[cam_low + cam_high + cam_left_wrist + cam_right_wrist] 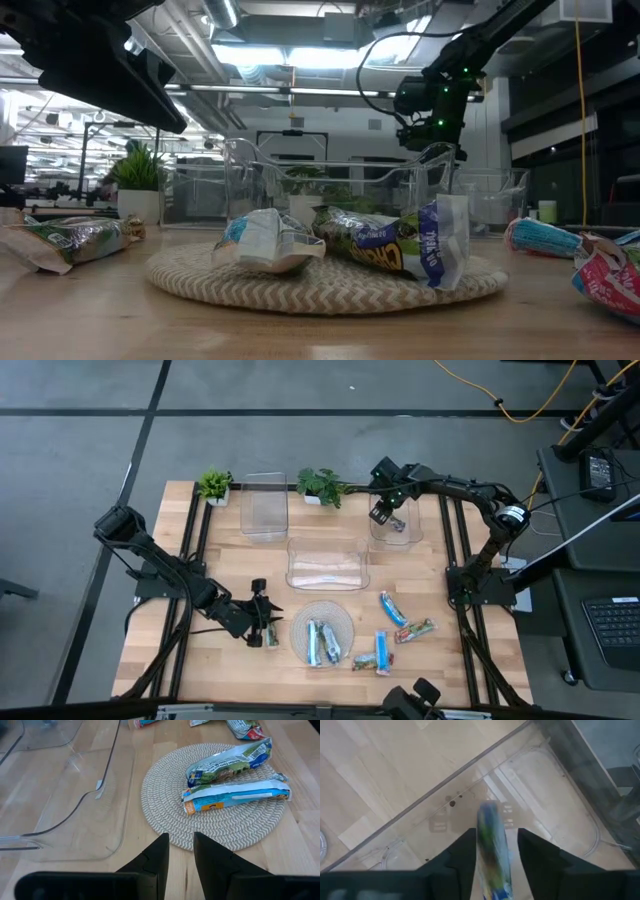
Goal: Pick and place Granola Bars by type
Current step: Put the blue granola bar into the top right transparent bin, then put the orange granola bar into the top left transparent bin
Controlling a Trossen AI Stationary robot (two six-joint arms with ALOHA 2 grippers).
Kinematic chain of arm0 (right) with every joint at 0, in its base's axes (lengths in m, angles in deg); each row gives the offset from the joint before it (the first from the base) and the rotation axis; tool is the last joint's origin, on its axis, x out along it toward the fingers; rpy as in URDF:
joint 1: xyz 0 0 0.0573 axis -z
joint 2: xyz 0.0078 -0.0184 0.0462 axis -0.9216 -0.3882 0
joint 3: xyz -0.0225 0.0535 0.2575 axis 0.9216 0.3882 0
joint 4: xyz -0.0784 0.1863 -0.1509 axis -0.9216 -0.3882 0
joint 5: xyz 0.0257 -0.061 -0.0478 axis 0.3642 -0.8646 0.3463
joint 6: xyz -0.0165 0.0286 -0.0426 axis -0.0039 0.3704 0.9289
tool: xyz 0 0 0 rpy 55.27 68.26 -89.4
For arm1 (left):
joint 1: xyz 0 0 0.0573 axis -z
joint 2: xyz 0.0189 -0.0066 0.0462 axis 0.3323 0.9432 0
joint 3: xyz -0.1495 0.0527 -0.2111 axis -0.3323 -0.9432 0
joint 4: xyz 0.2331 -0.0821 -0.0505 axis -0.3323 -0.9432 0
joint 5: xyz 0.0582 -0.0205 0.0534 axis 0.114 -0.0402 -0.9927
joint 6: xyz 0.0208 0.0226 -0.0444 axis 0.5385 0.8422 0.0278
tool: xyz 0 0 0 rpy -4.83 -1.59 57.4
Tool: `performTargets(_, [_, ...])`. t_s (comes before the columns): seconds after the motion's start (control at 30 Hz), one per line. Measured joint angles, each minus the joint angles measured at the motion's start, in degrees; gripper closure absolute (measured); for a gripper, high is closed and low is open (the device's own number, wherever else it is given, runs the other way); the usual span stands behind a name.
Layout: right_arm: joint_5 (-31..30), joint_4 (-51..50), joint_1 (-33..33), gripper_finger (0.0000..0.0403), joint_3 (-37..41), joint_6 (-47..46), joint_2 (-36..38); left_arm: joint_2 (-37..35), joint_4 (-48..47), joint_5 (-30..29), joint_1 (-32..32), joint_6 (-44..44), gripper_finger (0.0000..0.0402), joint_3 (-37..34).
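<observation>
Two granola bars lie on the round woven mat [322, 630]: a green-white one [227, 765] and a blue one [235, 797]. Several more lie on the wood right of the mat, among them a blue one [392, 608] and a red-green one [415, 630]. Another bar [272, 635] rests beside my left gripper [262, 622], which is open and low over the table left of the mat [181, 845]. My right gripper [385, 515] hangs over the far right clear bin [395, 530], letting go of a blue-green bar [492, 827]. My right gripper is releasing the blue-green bar, its two fingers [462, 855] opening on the bar's long sides [490, 852]. It comes from above, pointing down. The bar runs along the fingers, juts out past their tips and is lifted clear above the bin's floor.
Two more clear bins stand on the table, one at the far left [265, 505] and one in the middle [327, 563]. Two small potted plants [214, 485] [320, 485] sit at the far edge. Bare wood lies near the left and near edges.
</observation>
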Motion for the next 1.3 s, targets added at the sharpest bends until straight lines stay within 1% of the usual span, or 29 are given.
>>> performTargets(0.07, [-0.15,-0.02,0.00,0.0240,0.00,0.21,0.04,0.00,0.00,0.00,0.01,0.00,0.0318,0.00])
performTargets(0.23, [-3.45,-0.04,0.00,0.0224,0.00,0.47,1.95,0.00,0.00,-0.02,0.00,0.00,0.0318,0.00])
performTargets(0.47, [-3.38,-0.33,-0.78,0.0229,0.00,1.68,6.60,0.00,-0.02,0.00,0.01,0.64,0.0318,0.00])
performTargets(0.67, [-1.26,-0.35,-4.25,0.0233,0.00,2.80,11.91,0.00,-0.03,0.02,0.35,0.61,0.0318,0.00])
performTargets(0.8, [0.08,-0.07,-8.80,0.0234,0.00,3.04,15.67,0.00,-0.04,-0.01,1.13,0.50,0.0318,0.00])
performTargets(0.93, [1.29,1.41,-14.95,0.0234,-0.02,3.23,19.18,0.00,-0.04,0.00,2.11,0.02,0.0318,0.00])
performTargets(1.07, [4.48,5.53,-22.35,0.0234,-0.02,3.22,22.20,0.00,-0.04,0.04,3.02,-0.20,0.0318,0.00])
performTargets(1.17, [4.59,8.94,-28.65,0.0234,-0.02,3.39,23.72,0.00,-0.10,0.18,3.84,-0.17,0.0318,0.00])
performTargets(1.3, [4.62,12.38,-36.05,0.0234,-0.02,5.36,24.06,-0.22,-1.58,4.22,4.50,-1.58,0.0318,0.05])
